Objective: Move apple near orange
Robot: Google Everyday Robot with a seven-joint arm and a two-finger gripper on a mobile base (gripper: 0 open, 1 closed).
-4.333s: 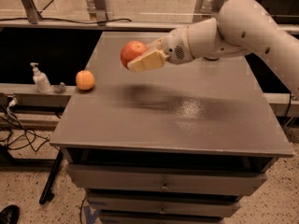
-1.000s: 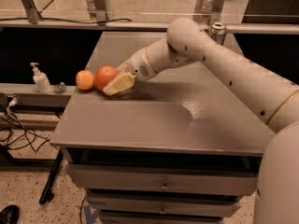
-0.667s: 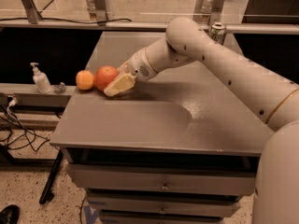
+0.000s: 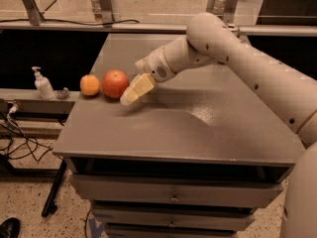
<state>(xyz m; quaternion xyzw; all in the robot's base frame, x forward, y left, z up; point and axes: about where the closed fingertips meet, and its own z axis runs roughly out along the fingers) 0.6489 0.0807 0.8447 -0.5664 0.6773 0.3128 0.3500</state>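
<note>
The red apple (image 4: 115,83) rests on the grey cabinet top (image 4: 188,128) near its left edge. The smaller pale orange (image 4: 89,85) sits just left of it, almost touching. My gripper (image 4: 127,98) is just right of the apple, low over the top, with its cream fingers (image 4: 137,88) pointing down and left. It is open and holds nothing; the apple stands free of it. The white arm reaches in from the right.
A soap dispenser bottle (image 4: 43,83) stands on a lower ledge left of the cabinet. Cables (image 4: 15,133) lie on the floor at the left. Drawers (image 4: 173,192) run under the cabinet top. A rail and glass wall stand behind.
The apple, carried in the air earlier, now sits beside the orange. The gripper has let go of it and drawn back slightly to the right.
</note>
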